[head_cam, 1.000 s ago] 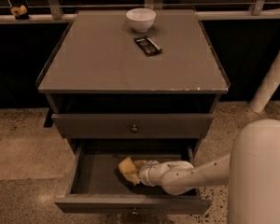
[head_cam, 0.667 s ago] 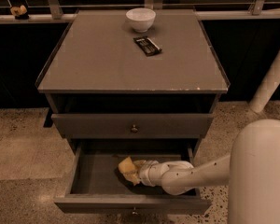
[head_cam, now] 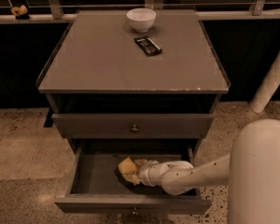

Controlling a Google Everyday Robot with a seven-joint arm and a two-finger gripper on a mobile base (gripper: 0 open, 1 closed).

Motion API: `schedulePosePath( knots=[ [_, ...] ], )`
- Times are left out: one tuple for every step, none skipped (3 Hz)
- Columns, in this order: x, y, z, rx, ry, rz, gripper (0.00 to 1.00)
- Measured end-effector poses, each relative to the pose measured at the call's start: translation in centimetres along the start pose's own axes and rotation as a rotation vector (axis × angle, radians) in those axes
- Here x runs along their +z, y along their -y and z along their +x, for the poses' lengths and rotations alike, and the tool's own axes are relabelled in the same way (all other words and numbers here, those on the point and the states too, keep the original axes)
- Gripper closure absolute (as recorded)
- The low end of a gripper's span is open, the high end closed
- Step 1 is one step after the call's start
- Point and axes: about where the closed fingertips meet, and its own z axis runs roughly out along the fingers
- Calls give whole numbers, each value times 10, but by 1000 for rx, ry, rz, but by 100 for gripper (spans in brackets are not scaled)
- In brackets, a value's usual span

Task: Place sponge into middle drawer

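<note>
Sponge is down in the open drawer and the arm's just parked there

Nothing's really budged compared with a second ago: the pincer point(head_cam: 139, 171) sits low inside the middle drawer point(head_cam: 91, 174), reaching in from the right. The yellow sponge point(head_cam: 126, 168) is right at its tip, around the middle of the drawer floor. From where I'm standing I can't tell if it's clamped on the sponge or has let go. My guess is the drop-off is basically done, with at most the release and pull-out left. The white bowl point(head_cam: 141, 19) and dark packet point(head_cam: 148, 45) sit untouched up on the worktop point(head_cam: 98, 64), and the upper drawer front point(head_cam: 168, 125) is shut
</note>
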Motion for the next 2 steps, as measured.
schedulePosePath(
  knots=[
    [0, 0, 0, 0, 0, 0, 0],
    [0, 0, 0, 0, 0, 0, 0]
  ],
)
